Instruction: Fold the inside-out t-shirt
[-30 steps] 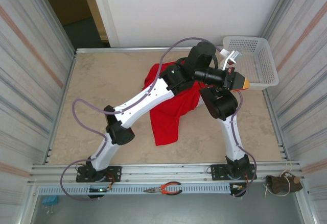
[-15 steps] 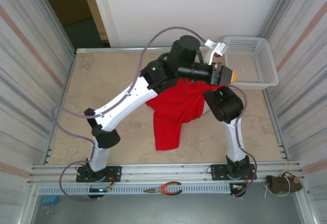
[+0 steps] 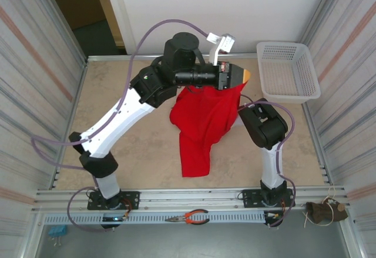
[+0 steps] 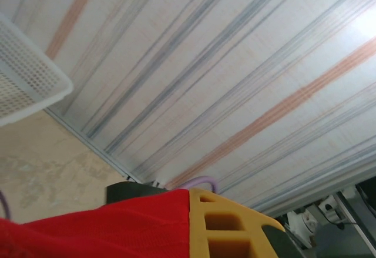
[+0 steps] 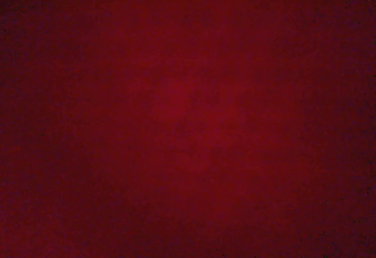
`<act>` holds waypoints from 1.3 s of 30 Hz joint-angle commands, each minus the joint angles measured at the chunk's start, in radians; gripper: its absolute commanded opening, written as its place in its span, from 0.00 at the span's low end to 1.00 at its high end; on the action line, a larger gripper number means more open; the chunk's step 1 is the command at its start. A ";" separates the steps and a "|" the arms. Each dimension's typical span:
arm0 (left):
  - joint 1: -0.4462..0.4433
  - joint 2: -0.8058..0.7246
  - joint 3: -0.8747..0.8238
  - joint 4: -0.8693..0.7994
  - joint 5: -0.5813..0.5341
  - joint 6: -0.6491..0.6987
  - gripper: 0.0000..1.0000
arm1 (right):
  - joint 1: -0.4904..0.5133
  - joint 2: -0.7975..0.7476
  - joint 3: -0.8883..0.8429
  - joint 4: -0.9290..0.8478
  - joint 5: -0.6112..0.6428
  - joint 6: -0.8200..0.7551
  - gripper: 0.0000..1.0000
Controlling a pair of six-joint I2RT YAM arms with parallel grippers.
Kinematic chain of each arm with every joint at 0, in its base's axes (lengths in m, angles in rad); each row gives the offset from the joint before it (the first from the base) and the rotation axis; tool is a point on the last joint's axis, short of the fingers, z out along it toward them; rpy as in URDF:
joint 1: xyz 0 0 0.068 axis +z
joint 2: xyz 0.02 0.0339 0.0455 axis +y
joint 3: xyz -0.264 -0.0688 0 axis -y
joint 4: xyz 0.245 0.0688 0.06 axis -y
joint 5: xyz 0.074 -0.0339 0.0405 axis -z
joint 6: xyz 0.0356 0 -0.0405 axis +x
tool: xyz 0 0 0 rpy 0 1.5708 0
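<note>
At the near left corner of the table (image 3: 117, 93), the left arm (image 3: 126, 114) rises from its base and stretches up and across toward the far right. Its left gripper (image 3: 244, 74) is held high, pressed together on an edge of the red t-shirt (image 3: 202, 123). In the left wrist view the cloth lies right against the yellow finger (image 4: 226, 223). The t-shirt hangs down from that grip over the middle of the table, bunched and wrinkled, and its lower end rests on the tabletop. Just right of the cloth stands the right arm (image 3: 264, 134), bent at the elbow, with its front end going in under the t-shirt. The right wrist view is dark red cloth all over, so I cannot tell whether the right gripper is spread or closed. At the far right corner sits a white basket (image 3: 289, 73), apart from the t-shirt.
</note>
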 commanded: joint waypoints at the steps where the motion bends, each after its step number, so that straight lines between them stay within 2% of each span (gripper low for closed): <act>1: 0.046 -0.145 -0.078 0.129 0.043 0.024 0.00 | -0.014 0.081 -0.043 -0.155 0.000 0.022 0.74; 7: 0.073 -0.280 -0.217 0.102 0.043 0.068 0.00 | -0.015 0.092 -0.037 -0.176 -0.001 0.028 0.74; 10: 0.074 -0.310 -0.264 0.110 0.015 0.060 0.00 | -0.004 0.090 0.029 -0.314 0.027 0.029 0.76; 16: 0.081 -0.334 -0.335 0.138 -0.062 0.017 0.00 | 0.014 0.082 0.289 -0.910 0.151 0.065 0.76; 18: 0.086 -0.336 -0.350 0.152 -0.075 0.005 0.00 | 0.011 0.093 0.355 -1.011 0.165 0.059 0.77; 24: 0.094 -0.340 -0.367 0.156 -0.118 -0.006 0.00 | 0.010 0.108 0.407 -1.099 0.149 0.042 0.76; 28: 0.126 -0.370 -0.414 0.152 -0.199 -0.033 0.00 | 0.015 0.109 0.398 -1.093 0.133 0.038 0.75; 34: 0.277 -0.470 -0.602 0.108 -0.316 -0.086 0.00 | 0.020 0.096 0.378 -1.104 0.126 0.030 0.75; 39: 0.412 -0.551 -0.838 0.110 -0.289 -0.064 0.00 | 0.026 0.090 0.382 -1.137 0.131 0.015 0.75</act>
